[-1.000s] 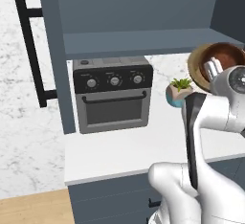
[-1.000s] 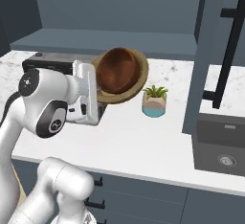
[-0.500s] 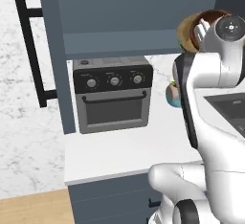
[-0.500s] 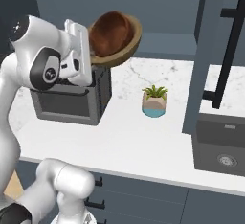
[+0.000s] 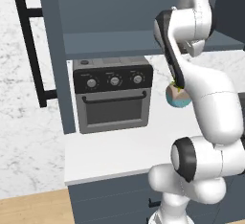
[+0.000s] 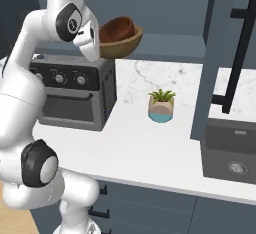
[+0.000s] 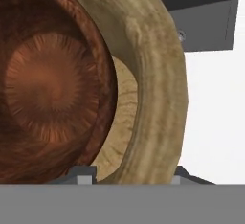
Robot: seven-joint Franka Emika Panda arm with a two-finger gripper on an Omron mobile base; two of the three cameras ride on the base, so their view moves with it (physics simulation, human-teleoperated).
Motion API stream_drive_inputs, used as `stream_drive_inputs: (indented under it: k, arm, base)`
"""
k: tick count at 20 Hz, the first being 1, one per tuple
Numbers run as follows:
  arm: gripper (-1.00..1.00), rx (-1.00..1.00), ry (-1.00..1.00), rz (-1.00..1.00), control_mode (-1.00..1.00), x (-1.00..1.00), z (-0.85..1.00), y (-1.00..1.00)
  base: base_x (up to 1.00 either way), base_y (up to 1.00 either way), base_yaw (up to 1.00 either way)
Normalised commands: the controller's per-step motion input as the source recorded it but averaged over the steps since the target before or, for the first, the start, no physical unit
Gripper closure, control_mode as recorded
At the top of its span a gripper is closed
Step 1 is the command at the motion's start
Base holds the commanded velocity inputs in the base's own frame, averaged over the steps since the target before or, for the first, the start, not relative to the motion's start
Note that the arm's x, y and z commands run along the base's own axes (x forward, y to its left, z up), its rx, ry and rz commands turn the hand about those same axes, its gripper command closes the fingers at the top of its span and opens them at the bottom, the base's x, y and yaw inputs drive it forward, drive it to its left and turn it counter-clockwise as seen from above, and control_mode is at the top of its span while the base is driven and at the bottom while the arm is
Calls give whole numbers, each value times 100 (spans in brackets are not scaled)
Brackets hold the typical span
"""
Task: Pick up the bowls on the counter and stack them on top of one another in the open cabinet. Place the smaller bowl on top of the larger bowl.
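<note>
the fingers grip the rim of the larger bowl, with the smaller bowl nested inside it. the pair rides high above the toaster oven, level with the open cabinet's shelf, which lies just beyond; the placement likely needs a forward reach.

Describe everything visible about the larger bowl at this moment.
The larger bowl is wide, shallow and tan-brown, with a wood-like grain and a thick rounded rim. It is lifted off the counter, tilted, in front of the open cabinet's shelf, above the toaster oven. The smaller bowl, glossy dark reddish-brown, sits nested inside it, off to one side in the hand view. The tool holds the larger bowl at its rim.
</note>
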Motion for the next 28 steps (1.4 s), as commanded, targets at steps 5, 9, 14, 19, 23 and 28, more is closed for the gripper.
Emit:
stream_drive_inputs:
  k: [5, 9, 14, 19, 23, 28]
  arm:
    - [100, 0, 9, 1, -100, 100, -3, -4]
    - [100, 0, 0, 3, -100, 100, -9, -3]
    - [-100, -1, -9, 8, -100, 86, -19, 0]
    - [-100, -3, -23, 4, -100, -17, 0, 0]
    - [-100, -4, -32, 2, -100, -99, 0, 0]
    - [-100, -7, -16, 9, -100, -100, -52, -7]
  base:
    - [0, 0, 0]
    - [0, 0, 0]
    - [0, 0, 0]
    - [0, 0, 0]
    - [0, 0, 0]
    - [0, 0, 0]
